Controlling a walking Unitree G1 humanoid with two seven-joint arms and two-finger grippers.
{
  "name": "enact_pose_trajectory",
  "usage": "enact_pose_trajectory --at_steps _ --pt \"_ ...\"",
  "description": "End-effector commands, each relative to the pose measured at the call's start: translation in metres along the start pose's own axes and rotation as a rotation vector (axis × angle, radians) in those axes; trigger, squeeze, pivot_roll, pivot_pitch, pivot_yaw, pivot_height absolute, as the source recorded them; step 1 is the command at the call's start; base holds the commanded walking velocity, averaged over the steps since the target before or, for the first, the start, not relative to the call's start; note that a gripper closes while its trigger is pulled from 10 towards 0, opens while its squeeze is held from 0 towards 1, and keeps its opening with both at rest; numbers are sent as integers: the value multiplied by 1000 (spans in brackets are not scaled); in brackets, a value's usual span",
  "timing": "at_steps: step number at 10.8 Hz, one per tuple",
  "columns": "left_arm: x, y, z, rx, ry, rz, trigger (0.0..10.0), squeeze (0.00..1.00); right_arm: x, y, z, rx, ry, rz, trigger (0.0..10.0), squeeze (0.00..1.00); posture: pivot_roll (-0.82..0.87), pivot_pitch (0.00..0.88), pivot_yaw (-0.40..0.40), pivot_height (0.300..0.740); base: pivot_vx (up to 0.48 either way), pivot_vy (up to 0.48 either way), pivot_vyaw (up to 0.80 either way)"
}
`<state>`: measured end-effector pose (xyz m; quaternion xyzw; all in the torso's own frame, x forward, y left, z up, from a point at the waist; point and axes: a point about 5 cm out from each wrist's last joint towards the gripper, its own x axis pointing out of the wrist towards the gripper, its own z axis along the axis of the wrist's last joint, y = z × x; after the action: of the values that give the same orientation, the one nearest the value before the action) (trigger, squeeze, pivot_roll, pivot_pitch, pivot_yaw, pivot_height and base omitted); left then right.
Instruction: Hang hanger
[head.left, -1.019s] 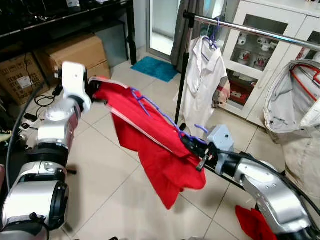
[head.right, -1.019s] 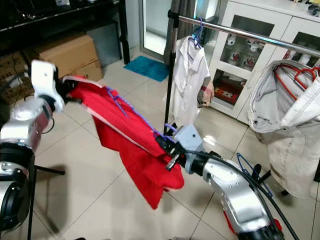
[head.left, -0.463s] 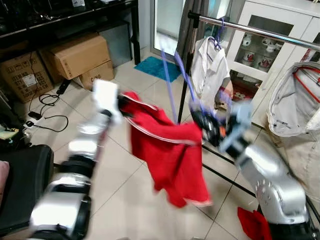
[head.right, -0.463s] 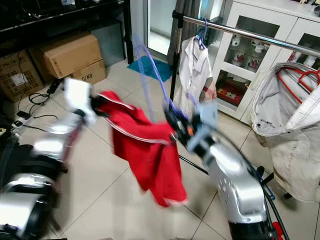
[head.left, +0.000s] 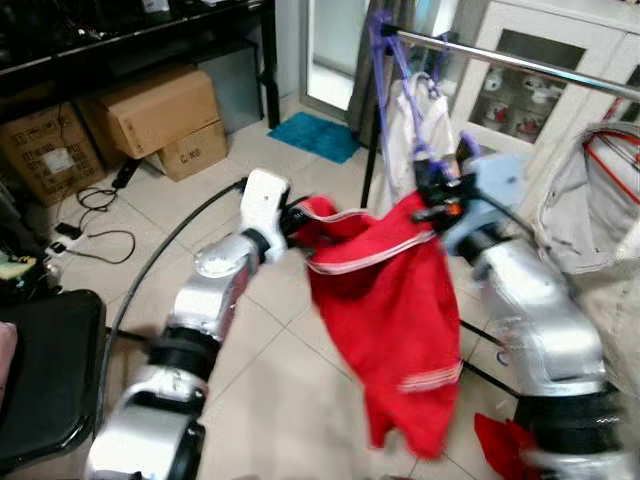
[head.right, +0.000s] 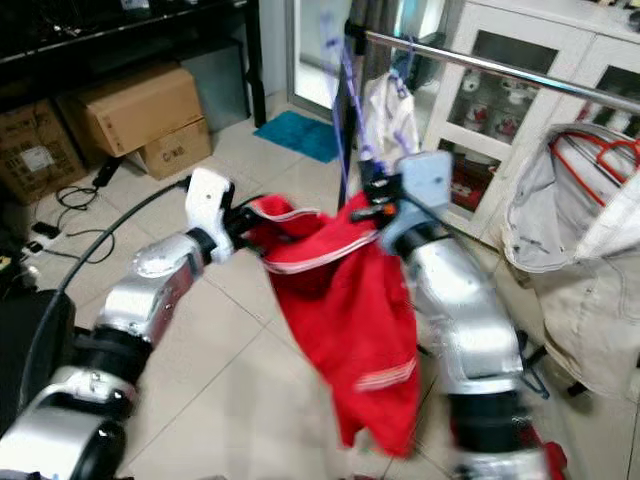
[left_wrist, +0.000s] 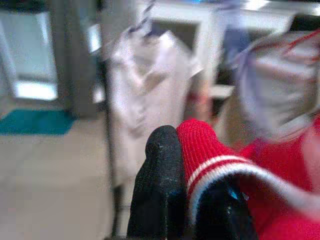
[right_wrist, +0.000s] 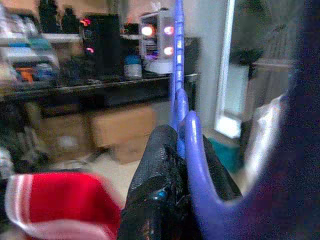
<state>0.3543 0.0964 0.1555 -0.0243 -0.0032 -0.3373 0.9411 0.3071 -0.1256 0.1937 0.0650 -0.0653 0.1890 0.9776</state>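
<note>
A red garment with white stripes hangs between my grippers below a purple hanger, blurred by motion. My right gripper is shut on the hanger, its black fingers clamped beside the purple wire. The hanger's top reaches up near the left end of the metal rail. My left gripper is shut on the garment's striped edge, which sits between its fingers. A white shirt hangs on the rail just behind the hanger.
A grey-white garment on a red hanger hangs at the right. A white glass-door cabinet stands behind the rail. Cardboard boxes, floor cables and a teal mat lie to the left. A red cloth is on the tiles.
My right gripper has swung the hanger upward toward the rail's left end, so the red garment now hangs down. My left gripper followed to the right, still holding the hem.
</note>
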Motion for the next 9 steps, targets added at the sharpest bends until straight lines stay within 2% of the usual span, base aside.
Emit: enact_pose_trajectory --at_steps 1,2,3,4,6,8,9 --pt "1 -3 13 -5 -55 -36 0 0 1 -5 7 44 -34 -28 0 0 -176 0 -11 740 0 0 0" --pt "-5 -15 24 -29 -95 -151 0 0 3 -25 7 216 -106 -202 0 0 -157 0 -19 740 0 0 0" --pt "-11 -11 6 32 29 -137 0 0 4 -30 17 325 -187 -230 0 0 -165 0 -14 740 0 0 0" --pt "-22 3 -28 124 231 -72 0 0 5 -36 32 426 -287 -232 0 0 -177 0 -6 740 0 0 0" --pt "-45 18 -70 164 458 9 0 0 6 -41 58 486 -420 -188 0 0 -186 0 2 740 0 0 0" --pt "-59 18 -90 155 543 6 0 0 8 -39 69 571 -492 -154 0 0 -169 0 -5 740 0 0 0" --pt "-63 18 -96 161 566 6 0 0 9 -38 71 585 -498 -149 0 0 -172 0 -3 740 0 0 0"
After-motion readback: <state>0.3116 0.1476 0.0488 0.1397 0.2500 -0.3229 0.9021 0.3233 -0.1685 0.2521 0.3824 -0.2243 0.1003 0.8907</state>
